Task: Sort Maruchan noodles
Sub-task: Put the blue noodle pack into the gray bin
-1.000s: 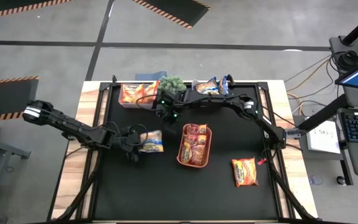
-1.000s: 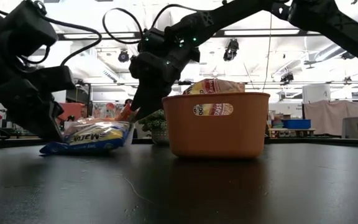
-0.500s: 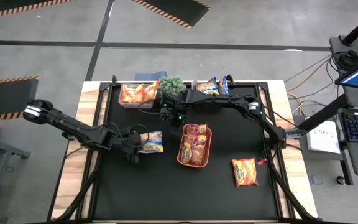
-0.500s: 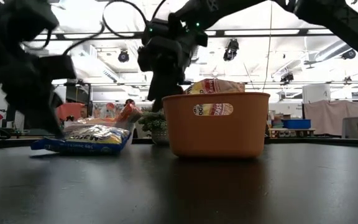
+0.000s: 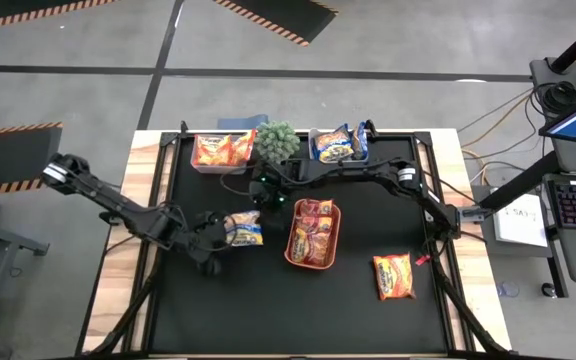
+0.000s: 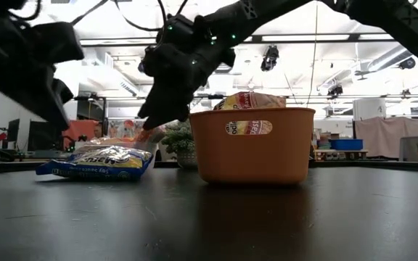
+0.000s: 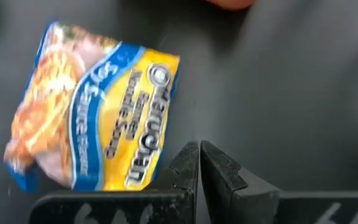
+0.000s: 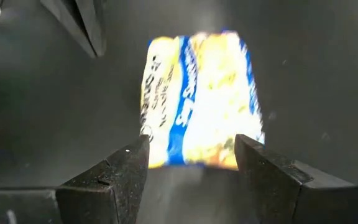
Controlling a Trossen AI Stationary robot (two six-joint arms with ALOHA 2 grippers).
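Observation:
A yellow-and-blue noodle packet [image 5: 245,228] lies flat on the black mat, also seen in the low view [image 6: 100,161]. My left gripper [image 7: 199,163] is shut and raised just left of the packet [image 7: 92,109], touching nothing. My right gripper [image 8: 194,158] is open and hovers on the packet's far side, slanting down toward it [image 8: 197,99]; it shows in the high view [image 5: 266,197] too. An orange tray [image 5: 290,248] right of the packet holds dark red packets [image 5: 313,232]. One orange packet [image 5: 393,276] lies alone toward the near right.
At the far edge stand a bin of orange packets [image 5: 221,150], a small green plant [image 5: 278,138] and a bin of yellow-and-blue packets [image 5: 338,143]. The tray's wall [image 6: 252,145] rises close to the right of the packet. Bare mat lies toward the near edge.
My left gripper has risen from the packet's left end and drawn back a little toward the near-left. The packet has slid slightly and stays flat on the mat. My right gripper has moved from the far bins toward the near edge, tipping down over the packet.

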